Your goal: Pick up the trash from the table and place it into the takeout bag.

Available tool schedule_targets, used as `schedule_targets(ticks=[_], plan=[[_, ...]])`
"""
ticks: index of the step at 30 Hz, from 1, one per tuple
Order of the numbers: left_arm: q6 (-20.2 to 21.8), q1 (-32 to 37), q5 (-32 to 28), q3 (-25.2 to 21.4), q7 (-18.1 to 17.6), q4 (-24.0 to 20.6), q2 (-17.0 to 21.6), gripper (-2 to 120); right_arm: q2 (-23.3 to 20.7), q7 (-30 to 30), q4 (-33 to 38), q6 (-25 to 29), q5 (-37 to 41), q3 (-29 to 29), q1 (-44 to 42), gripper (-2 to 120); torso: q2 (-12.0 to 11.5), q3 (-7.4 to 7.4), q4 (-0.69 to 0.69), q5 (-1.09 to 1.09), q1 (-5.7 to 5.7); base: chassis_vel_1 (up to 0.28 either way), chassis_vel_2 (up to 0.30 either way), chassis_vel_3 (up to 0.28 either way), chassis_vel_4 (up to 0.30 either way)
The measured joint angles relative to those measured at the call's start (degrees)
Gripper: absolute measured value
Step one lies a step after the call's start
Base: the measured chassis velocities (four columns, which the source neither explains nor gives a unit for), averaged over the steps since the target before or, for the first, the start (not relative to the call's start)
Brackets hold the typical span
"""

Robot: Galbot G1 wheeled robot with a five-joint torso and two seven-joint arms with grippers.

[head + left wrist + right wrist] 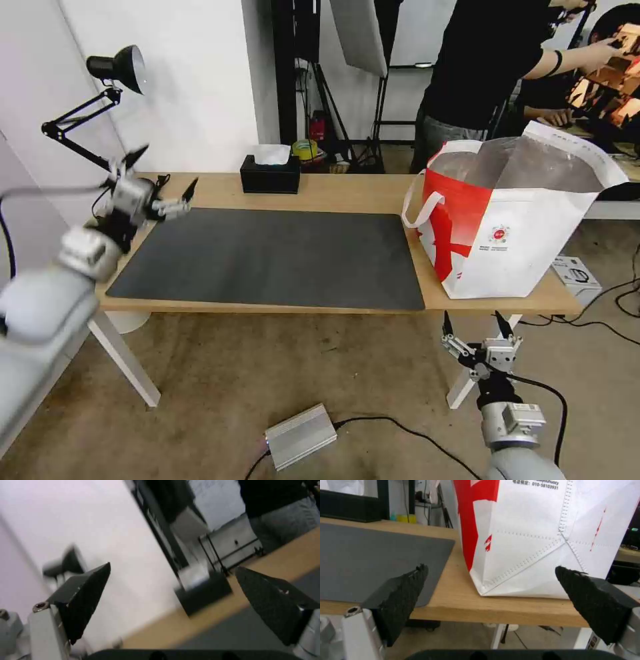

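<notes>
The trash is out of view. The takeout bag (507, 227) stands upright and open on the right end of the table (347, 193), its foil lining showing; in the right wrist view its white and red wall (526, 542) rises close ahead. My left gripper (167, 168) hovers open over the table's far left corner, beside the dark grey mat (267, 257), with nothing between its fingers (83, 597). My right gripper (473, 323) hangs open a little above the table's front edge, just in front of the bag, and holds nothing (490, 567).
A black tissue box (270, 175) sits at the table's back edge and a black desk lamp (117, 67) reaches over the left corner. On the floor lie a silver box (300, 435) with cables and a white box (577, 272). A person stands behind the bag.
</notes>
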Motion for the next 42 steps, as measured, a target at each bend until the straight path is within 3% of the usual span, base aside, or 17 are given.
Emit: schedule_targets(ticks=[2, 3, 7, 8, 12, 17, 27, 42], plan=[[0.5, 5.3, 0.4, -1.3, -1.9, -2.6, -4.2, 100, 0.0, 0.0, 0.0, 0.0, 0.0, -0.1, 0.0, 98, 0.0, 0.0, 0.01, 0.0, 0.0, 0.0, 0.0, 0.0, 0.0], [0.5, 5.3, 0.4, -1.3, -1.9, -2.6, -4.2, 100, 0.0, 0.0, 0.0, 0.0, 0.0, -0.1, 0.0, 98, 0.0, 0.0, 0.01, 0.0, 0.0, 0.0, 0.0, 0.0, 0.0], [0.2, 12.0, 2.9, -1.6, -4.0, -6.0, -12.8, 100, 0.0, -0.1, 0.2, 0.0, -0.2, -0.3, 0.0, 98, 0.0, 0.0, 0.0, 0.0, 0.0, 0.0, 0.0, 0.0, 0.0], [0.2, 12.0, 2.9, -1.6, -4.0, -6.0, -12.8, 100, 0.0, -0.1, 0.2, 0.0, -0.2, -0.3, 0.0, 98, 0.0, 0.0, 0.0, 0.0, 0.0, 0.0, 0.0, 0.0, 0.0], [-1.7, 16.0, 6.3, -1.2, -4.7, -7.9, -19.2, 100, 0.0, -0.2, 0.4, -0.2, -0.2, -0.3, 0.0, 98, 0.0, 0.0, -0.02, 0.01, 0.0, 0.0, 0.0, 0.0, 0.0], [-3.4, 19.7, 8.8, -0.1, -5.3, -9.5, -23.3, 100, -0.1, -0.2, 0.6, -0.2, -0.2, -0.3, -0.1, 99, 0.0, 0.0, -0.01, 0.01, 0.0, 0.0, 0.0, 0.0, 0.0], [-6.3, 23.4, 13.9, 2.6, -6.4, -9.8, -28.6, 100, -0.1, -0.2, 0.7, -0.3, -0.3, -0.4, -0.1, 99, 0.0, 0.01, -0.01, 0.0, 0.01, 0.0, 0.0, 0.0, 0.0], [-10.4, 27.4, 17.7, 4.8, -6.4, -8.1, -32.9, 100, 0.1, -0.2, 0.8, -0.4, -0.5, -0.8, -0.4, 100, 0.0, 0.01, 0.0, 0.0, 0.01, 0.0, 0.0, 0.0, 0.0]])
